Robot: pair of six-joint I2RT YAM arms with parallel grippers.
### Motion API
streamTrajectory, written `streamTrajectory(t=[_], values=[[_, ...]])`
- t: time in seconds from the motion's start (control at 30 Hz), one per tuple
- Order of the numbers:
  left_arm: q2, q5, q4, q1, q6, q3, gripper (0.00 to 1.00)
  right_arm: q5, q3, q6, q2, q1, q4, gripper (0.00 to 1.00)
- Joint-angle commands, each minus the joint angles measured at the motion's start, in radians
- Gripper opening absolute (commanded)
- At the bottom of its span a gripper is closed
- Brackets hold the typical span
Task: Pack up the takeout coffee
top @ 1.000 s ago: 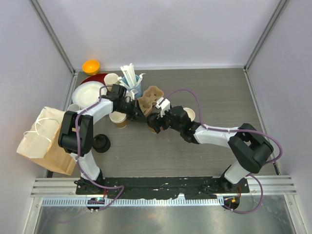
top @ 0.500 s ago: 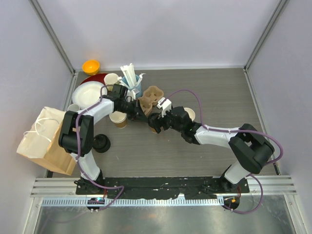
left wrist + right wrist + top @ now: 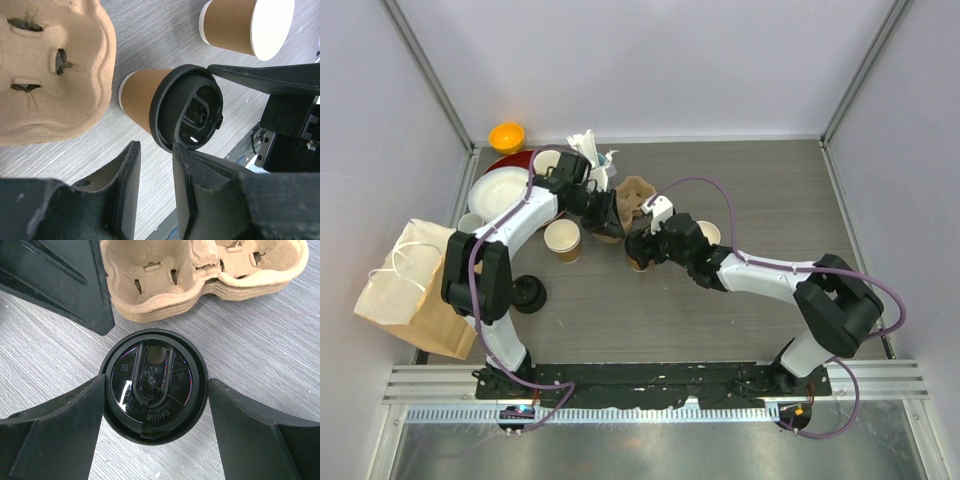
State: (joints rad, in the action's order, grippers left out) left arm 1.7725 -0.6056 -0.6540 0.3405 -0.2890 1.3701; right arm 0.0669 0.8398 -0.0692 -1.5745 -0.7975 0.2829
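Observation:
A brown kraft coffee cup with a black sip lid (image 3: 154,385) stands on the table, just in front of the moulded pulp cup carrier (image 3: 200,275). My right gripper (image 3: 155,390) is shut on this cup, one finger on each side of the lid; in the top view the gripper (image 3: 638,250) is right over it. My left gripper (image 3: 155,150) is open and empty, its fingertips just beside the lid (image 3: 190,107). In the top view it (image 3: 610,222) sits between the carrier (image 3: 638,190) and an open lidless cup (image 3: 563,238). Another lidless cup (image 3: 708,233) stands right of the right wrist.
A loose black lid (image 3: 527,293) lies at front left, near a brown paper bag (image 3: 410,285) at the table's left edge. At back left are a white plate (image 3: 500,192), a pale mug (image 3: 548,162), a blue cup of white sticks (image 3: 595,160) and an orange bowl (image 3: 506,135).
My left gripper has drawn back from the lidded cup toward the back, and its wrist now crowds the cup of sticks. The right gripper and the lidded cup have stayed put.

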Motion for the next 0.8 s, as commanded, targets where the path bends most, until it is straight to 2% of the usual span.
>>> streamTrajectory(t=[0.0,0.13,0.37,0.53,0.57,0.77], values=[[-0.025,0.009,-0.055,0.003,0.065,0.053,0.36,0.06,-0.042,-0.061,-0.009,-0.022,-0.243,0.43],[0.005,0.001,-0.072,0.003,0.073,0.063,0.37,0.073,0.004,-0.063,-0.022,-0.043,-0.277,0.48],[0.05,-0.006,-0.085,0.003,0.083,0.069,0.38,0.071,0.096,-0.083,-0.044,-0.052,-0.355,0.71],[0.062,-0.022,-0.098,0.003,0.097,0.078,0.38,0.06,0.119,-0.078,-0.033,-0.052,-0.366,0.8],[0.064,-0.022,-0.099,0.003,0.102,0.08,0.38,0.057,0.128,-0.078,-0.027,-0.051,-0.37,0.84],[0.071,-0.042,-0.108,0.005,0.108,0.086,0.39,0.034,0.162,-0.072,-0.019,-0.051,-0.375,0.89]])
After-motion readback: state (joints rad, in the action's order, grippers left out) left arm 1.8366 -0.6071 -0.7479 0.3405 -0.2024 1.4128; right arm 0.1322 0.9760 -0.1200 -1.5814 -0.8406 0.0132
